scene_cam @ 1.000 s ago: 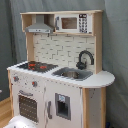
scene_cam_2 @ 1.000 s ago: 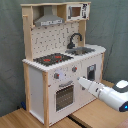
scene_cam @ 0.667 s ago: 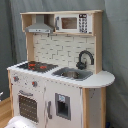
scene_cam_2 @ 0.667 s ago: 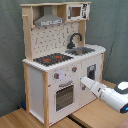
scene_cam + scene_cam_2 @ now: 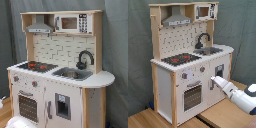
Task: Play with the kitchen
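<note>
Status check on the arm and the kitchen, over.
End effector at the kitchen front, beside the oven door; grip unreadable. Doors shut. Nothing in the way.

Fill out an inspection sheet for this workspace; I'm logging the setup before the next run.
Surface: wooden tabletop, bare where visible.
Job's things: toy kitchen upright; hob, sink and black faucet on the counter; oven door closed; hood and microwave on top.
Clutter: nothing seen.
Grippers: hand at the kitchen's front, beside the oven door; contact unclear.
Cables: nothing seen.
Surroundings: grey curtain behind.
</note>
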Robot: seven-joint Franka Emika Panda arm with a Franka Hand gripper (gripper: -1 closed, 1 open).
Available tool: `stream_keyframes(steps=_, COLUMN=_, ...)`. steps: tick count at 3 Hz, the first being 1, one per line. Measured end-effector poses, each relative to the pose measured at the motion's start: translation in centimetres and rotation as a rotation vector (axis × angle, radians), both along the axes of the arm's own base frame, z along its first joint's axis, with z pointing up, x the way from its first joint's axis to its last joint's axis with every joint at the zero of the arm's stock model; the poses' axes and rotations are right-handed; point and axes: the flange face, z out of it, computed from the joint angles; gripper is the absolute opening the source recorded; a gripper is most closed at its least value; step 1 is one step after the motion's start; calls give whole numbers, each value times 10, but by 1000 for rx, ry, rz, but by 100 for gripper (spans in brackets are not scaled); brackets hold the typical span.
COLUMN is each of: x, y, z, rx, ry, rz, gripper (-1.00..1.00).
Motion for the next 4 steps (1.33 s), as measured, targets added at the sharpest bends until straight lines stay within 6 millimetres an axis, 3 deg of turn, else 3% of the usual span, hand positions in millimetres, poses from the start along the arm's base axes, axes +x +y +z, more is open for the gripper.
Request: stream_keyframes(steps=4, x=13, y=-33, z=-14, rx=391, ry=-62, rz=11, gripper=100)
